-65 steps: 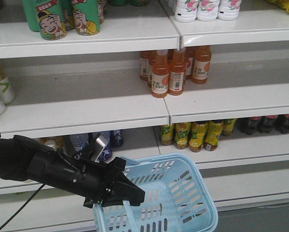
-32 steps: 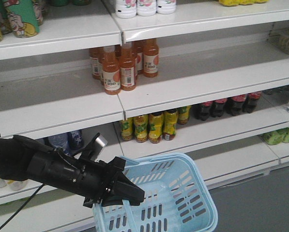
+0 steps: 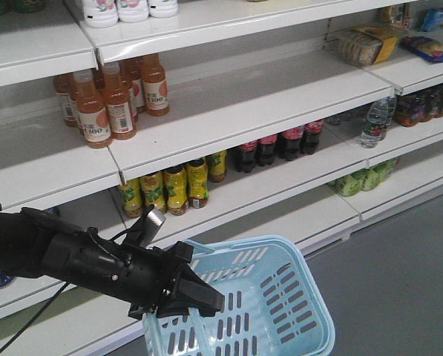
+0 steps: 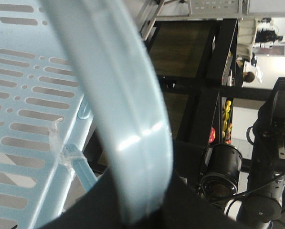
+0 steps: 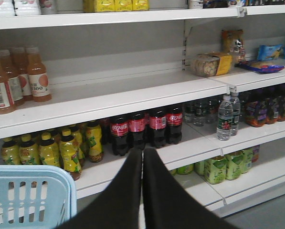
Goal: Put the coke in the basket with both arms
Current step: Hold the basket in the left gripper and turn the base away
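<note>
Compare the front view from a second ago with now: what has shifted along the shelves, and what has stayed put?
Everything on the shelves slid left, so the robot likely travelled right. The orange juice bottles moved from centre to far left, the dark cola bottles came to the middle, and a water bottle and snack packs appeared. Unchanged: the left tool stays clamped on the handle of the basket.

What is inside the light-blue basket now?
Only slotted walls show inside the basket; no bottle. The left gripper covers its left side, and the picture's edge cuts the near part.
</note>
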You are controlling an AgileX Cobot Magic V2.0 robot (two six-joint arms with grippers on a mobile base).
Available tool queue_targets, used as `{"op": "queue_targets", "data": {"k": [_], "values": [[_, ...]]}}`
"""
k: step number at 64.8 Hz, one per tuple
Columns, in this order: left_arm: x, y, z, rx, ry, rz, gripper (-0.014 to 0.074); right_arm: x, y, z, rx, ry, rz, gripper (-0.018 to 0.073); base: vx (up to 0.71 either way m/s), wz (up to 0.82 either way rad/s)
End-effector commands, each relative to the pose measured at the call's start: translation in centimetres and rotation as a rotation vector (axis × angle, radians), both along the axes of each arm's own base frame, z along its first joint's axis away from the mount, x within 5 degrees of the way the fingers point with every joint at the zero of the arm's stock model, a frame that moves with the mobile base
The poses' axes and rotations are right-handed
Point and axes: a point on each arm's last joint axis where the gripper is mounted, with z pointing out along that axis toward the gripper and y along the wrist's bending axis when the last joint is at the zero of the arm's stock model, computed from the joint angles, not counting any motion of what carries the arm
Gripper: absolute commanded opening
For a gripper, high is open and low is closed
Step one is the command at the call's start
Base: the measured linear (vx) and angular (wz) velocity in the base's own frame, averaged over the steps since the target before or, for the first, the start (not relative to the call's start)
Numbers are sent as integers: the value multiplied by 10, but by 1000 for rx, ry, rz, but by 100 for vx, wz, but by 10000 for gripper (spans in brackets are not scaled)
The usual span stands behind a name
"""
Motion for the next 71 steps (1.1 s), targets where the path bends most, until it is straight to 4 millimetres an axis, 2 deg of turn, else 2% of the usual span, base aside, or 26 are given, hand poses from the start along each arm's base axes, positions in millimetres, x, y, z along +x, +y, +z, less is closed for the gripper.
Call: {"op": "queue_targets", "data": {"k": [1,40,71], "values": [[-2,-4,27,-117,-37,-10,-8,-1,0,5,-4,-78,1,-10,-4,-31],[-2,-4,27,-117,-37,-10,-8,-1,0,5,-4,-78,1,-10,-4,-28],[-2,-4,27,-117,-37,-11,-6,-1,0,5,-4,-78,1,-10,-6,-44]]}}
